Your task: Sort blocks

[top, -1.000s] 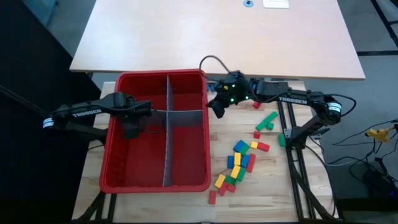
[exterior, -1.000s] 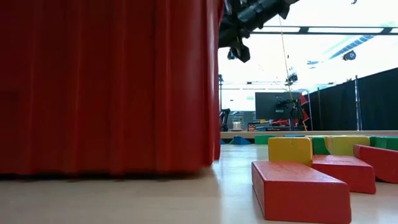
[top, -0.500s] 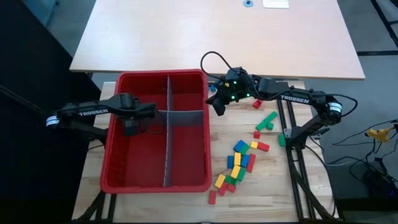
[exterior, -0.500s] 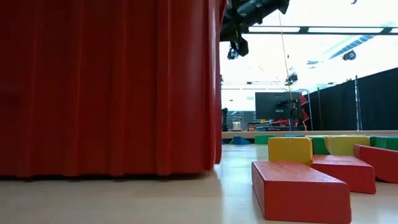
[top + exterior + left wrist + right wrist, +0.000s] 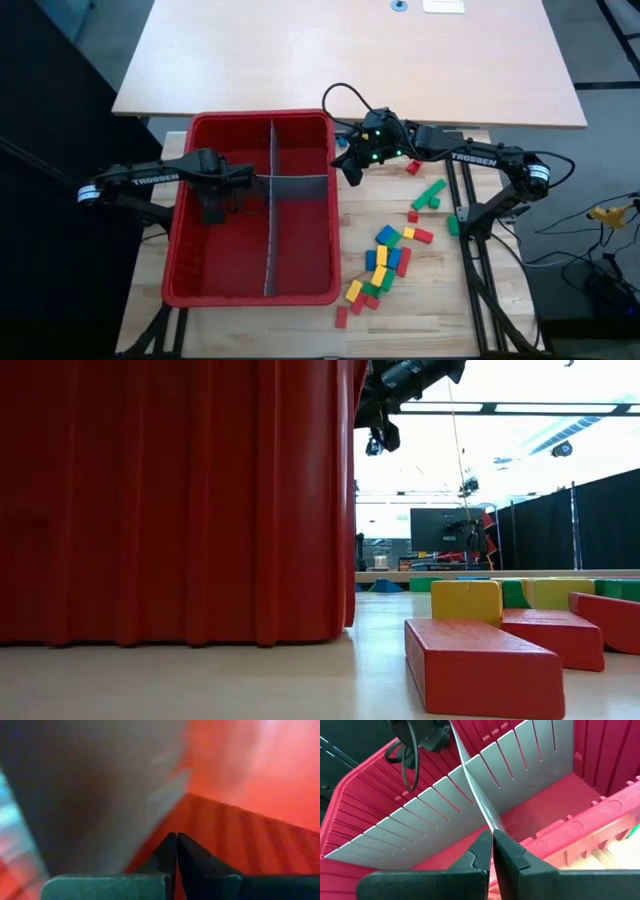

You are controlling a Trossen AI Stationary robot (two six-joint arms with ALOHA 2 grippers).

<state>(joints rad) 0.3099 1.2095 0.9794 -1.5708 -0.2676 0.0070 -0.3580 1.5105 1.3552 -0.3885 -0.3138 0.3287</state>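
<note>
Several red, green, blue and yellow blocks lie loose on the table to the right of the red bin. A few more lie farther back. In the low view a red block and a yellow one show close up. My left gripper is shut inside the bin's left compartment, next to the grey panel. My right gripper hangs shut and empty above the bin's right rim, high over the table, facing the panels. My left gripper reaches down into the bin's left compartment with shut fingers. Whether they touch the bin's floor or the grey panel, I cannot tell: the arm covers the tips from above and the wrist view is blurred.
Grey slotted panels split the bin into compartments. A large tan table stands beyond the far edge. Black stand legs and a cable run along the right side near the blocks.
My left gripper has moved a little toward the table's right edge inside the bin. The bin has slid slightly toward the right as well. My right gripper has risen a little near the bin's right rim. Both have stayed shut.
</note>
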